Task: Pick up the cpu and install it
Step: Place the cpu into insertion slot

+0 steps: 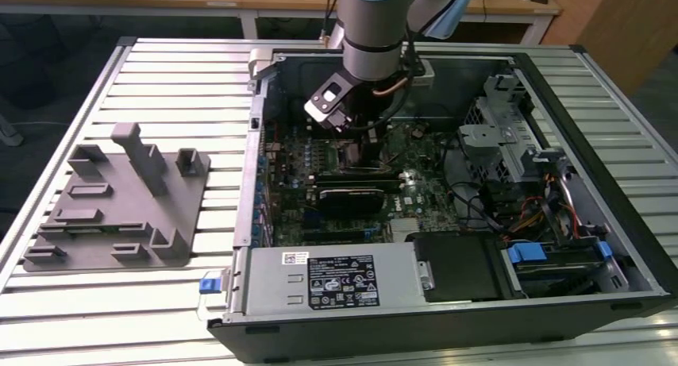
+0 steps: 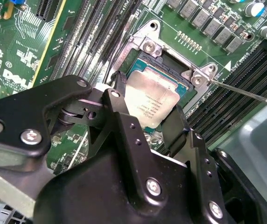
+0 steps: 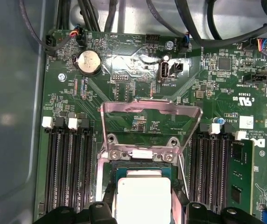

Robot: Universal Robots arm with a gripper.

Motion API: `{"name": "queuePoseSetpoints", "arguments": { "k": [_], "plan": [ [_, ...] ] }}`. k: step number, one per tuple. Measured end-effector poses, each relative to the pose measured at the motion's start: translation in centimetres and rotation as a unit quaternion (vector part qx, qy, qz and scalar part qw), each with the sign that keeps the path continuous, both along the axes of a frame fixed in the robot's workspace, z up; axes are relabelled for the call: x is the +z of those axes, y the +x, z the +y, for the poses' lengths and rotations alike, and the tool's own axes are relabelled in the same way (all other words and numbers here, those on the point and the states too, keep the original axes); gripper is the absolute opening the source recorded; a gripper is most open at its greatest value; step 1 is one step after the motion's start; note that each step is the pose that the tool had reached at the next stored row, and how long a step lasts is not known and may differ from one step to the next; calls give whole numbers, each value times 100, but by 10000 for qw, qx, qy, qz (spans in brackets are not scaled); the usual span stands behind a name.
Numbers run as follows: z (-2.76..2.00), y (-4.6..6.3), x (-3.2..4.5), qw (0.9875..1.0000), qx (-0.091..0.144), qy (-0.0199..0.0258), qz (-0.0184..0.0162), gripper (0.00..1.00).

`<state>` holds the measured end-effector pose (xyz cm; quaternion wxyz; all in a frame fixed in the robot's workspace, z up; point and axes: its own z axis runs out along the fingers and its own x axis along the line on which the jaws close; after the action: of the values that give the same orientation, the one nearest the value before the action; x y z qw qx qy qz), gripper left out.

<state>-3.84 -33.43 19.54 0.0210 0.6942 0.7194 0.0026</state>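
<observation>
Clasped the cpu [image 2: 153, 103] by two opposite edges in the narrowed gripper [image 2: 147, 95], in or just above the open socket [image 2: 171, 60] near 11 o'clock from the computer case's [image 1: 477, 330] middle in the exterior view; seemed mid-seating, and called for a level, square, gentle set-down.

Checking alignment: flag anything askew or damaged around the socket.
Nothing stands out. The cpu, held in the gripper, lines up square with the open socket; the load plate stands flipped up, and no damage shows.
</observation>
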Motion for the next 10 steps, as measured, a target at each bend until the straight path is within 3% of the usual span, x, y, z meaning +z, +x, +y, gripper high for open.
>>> {"name": "queuePoseSetpoints", "arguments": {
  "k": [10],
  "plan": [
    [0,-13,-30,10000,1,0,0,54]
  ]
}}
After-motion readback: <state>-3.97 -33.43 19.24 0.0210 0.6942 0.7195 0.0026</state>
